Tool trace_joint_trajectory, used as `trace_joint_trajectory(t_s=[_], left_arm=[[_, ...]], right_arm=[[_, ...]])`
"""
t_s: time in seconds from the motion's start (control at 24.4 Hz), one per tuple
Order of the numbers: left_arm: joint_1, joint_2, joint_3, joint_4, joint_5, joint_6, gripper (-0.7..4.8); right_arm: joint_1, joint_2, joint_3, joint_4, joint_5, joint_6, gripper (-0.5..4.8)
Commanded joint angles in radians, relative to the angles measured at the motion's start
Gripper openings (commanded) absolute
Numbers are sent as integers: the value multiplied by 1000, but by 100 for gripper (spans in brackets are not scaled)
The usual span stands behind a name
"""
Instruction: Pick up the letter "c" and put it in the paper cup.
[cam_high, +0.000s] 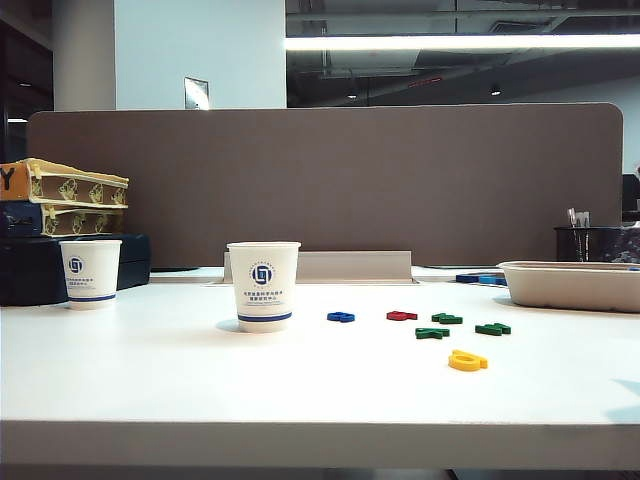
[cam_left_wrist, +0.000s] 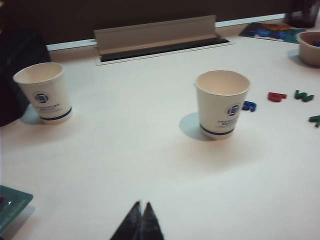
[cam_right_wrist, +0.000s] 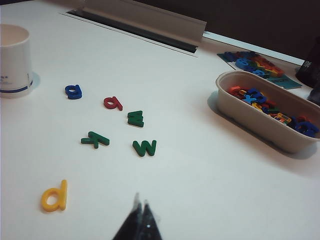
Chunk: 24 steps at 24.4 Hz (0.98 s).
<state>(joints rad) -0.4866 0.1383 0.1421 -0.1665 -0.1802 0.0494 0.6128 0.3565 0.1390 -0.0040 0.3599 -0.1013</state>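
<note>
The left pincer (cam_left_wrist: 141, 210) hangs over bare tabletop (cam_left_wrist: 125, 165) with its two dark tips pressed together, pinching nothing. The right pincer (cam_right_wrist: 140, 205) is likewise closed and empty. Neither arm shows in the exterior view.

The paper cup (cam_left_wrist: 222, 102) stands upright ahead of the left pincer, mouth open. A second cup (cam_left_wrist: 42, 92) stands well apart from it, on the far side from the letters. Ahead of the right pincer lie loose letters: a yellow one (cam_right_wrist: 54, 196) nearest, then green ones (cam_right_wrist: 144, 147), a dark red one (cam_right_wrist: 113, 103) and a blue one (cam_right_wrist: 73, 91) near the cup.

None of these loose letters reads as the letter "c". Orange-red pieces sit in the tray (cam_right_wrist: 260, 132), ahead of the right pincer and away from the cup, but they are too small to tell apart.

The letter is probably light, stiff and flat, its smooth plastic prone to skate when nudged. The pincer must first spread, then pinch across the curved rim from above.
</note>
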Motion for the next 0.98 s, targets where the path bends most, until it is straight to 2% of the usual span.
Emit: trace_joint_trajectory(t_s=[0.04,0.25,0.98], left_arm=[[-1,0,-24,44,-11,-20,-6],[-1,0,-51,50,-52,-87,-6],[-1,1,-135,40,-56,-87,-6]], right_arm=[[-1,0,-22,39,5,5,-1],[-1,-1,-63,55,5,5,-1],[-1,-1,-138,92,4,4,-1]])
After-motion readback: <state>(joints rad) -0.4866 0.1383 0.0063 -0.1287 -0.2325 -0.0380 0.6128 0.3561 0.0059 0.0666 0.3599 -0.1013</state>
